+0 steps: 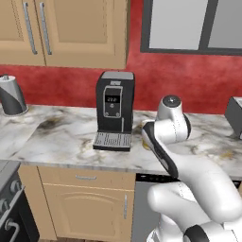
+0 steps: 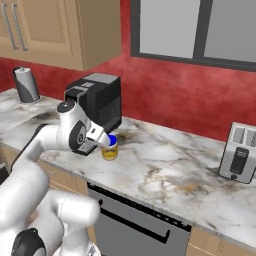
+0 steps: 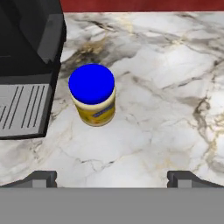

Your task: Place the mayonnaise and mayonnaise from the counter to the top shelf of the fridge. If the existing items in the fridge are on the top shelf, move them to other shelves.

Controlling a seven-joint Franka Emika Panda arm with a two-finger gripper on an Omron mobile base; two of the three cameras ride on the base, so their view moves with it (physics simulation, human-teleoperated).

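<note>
One mayonnaise jar [image 3: 92,94] is seen in the hand view, standing upright on the marbled worktop [image 3: 166,87]. The jar is closed by a bright blue lid [image 3: 91,83], and a yellowish label with a blue band is carried on its side; the lettering on the label is too small to be read. The jar is located at about 10 o'clock from the centre of the hand view, just beside the black coffee machine [image 3: 26,65], whose ribbed drip tray [image 3: 22,109] lies at 9 o'clock from the jar. No contact between jar and machine can be confirmed.

The jaws are presented as released: the two dark fingertips [image 3: 41,178] are set wide apart at the lower edge of the hand view, and nothing is held between them. The gripper [image 3: 112,179] is positioned above the worktop, with the jar at roughly 11 o'clock ahead of it and apart from both fingertips.

In the right base view the same jar [image 2: 110,148] is found at 5 o'clock of the coffee machine [image 2: 95,107], partly covered by the arm. A toaster [image 2: 240,152] stands well apart at the 3 o'clock end of the worktop, and a paper towel holder at the 9 o'clock end. In the left base view a small display is shown on the machine front [image 1: 112,100]; its figures cannot be read.
</note>
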